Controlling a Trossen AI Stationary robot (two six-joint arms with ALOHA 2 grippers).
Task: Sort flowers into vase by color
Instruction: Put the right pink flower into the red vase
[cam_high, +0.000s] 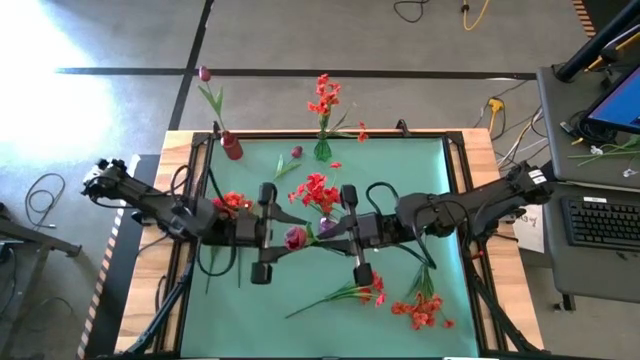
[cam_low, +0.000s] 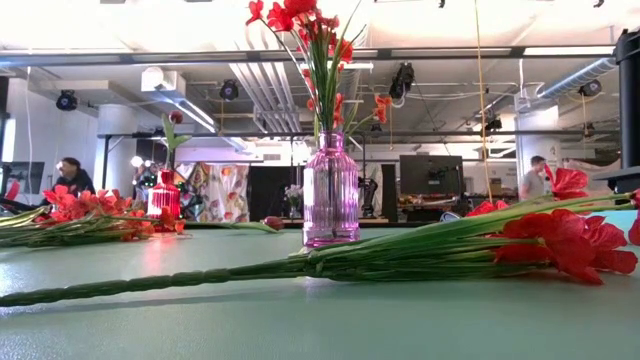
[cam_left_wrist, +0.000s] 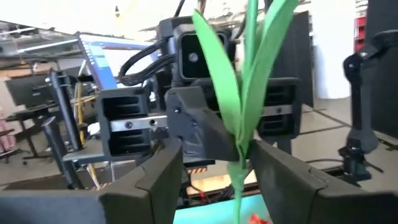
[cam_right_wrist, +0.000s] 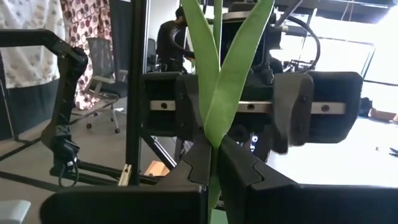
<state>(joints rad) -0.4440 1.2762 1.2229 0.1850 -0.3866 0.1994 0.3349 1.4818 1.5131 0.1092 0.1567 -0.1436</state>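
Over the middle of the bench, both grippers meet nose to nose around a magenta flower. Only the wrist views show the grip: the right gripper has its fingers clamped on the green stem, while the left gripper has its fingers apart around it.

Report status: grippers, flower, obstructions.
Right gripper shut on tulip stem, mid-table. Left gripper open around same stem, facing it. Loose flowers on mat below; nothing blocking.
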